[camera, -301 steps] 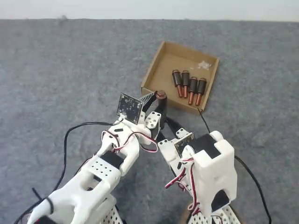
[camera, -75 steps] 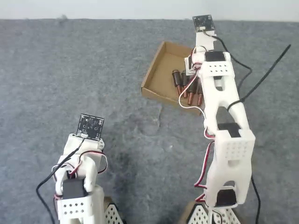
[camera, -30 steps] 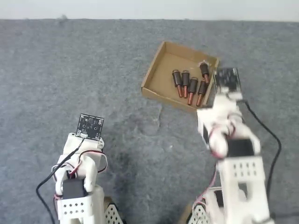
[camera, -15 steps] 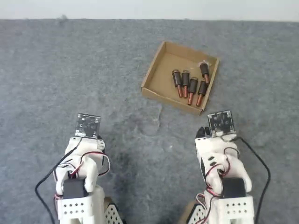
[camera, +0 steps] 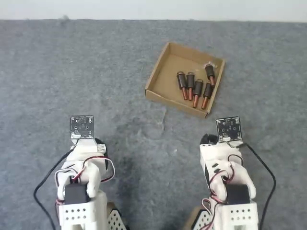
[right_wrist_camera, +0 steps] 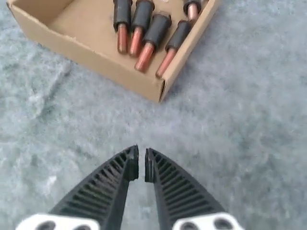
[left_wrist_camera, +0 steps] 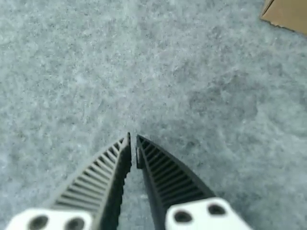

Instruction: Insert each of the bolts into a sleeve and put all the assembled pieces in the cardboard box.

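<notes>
Box (right_wrist_camera: 91, 56) holding five assembled pieces (right_wrist_camera: 152, 40) lies ahead of the right tool (right_wrist_camera: 141, 164).

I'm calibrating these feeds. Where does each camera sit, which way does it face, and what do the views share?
High view: fixed above, facing down on the grey mat; left arm and right arm at the near edge, cardboard box beyond.
Left wrist view: on the left arm, facing down past its shut jaws at mat and a box corner.
Right wrist view: on the right arm, facing past its shut jaws at the box and its assembled pieces.
Shared: the box appears in all three.
</notes>
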{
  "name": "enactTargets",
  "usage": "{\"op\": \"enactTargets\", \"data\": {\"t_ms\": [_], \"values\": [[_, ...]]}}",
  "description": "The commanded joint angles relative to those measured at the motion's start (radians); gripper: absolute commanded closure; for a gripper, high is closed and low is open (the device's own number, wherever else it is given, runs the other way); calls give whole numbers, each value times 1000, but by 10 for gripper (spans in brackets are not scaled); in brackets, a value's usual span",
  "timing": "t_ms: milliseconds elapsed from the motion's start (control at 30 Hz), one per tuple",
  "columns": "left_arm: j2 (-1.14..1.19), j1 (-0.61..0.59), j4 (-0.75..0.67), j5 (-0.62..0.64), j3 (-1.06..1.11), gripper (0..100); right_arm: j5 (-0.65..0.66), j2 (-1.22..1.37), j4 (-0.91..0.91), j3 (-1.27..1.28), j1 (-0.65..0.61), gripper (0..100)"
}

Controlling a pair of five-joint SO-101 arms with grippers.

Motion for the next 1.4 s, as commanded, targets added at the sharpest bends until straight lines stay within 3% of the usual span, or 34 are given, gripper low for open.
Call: {"op": "enactTargets", "data": {"t_ms": [0, 367, 1367], "values": [[-17, 6, 61, 9, -16, 983, -11, 31, 4, 15, 56, 993], [-18, 3, 106, 6, -16, 984, -11, -70, 348, 17, 74, 992], [-18, 3, 106, 6, -16, 984, -11, -65, 341, 17, 81, 992]]}}
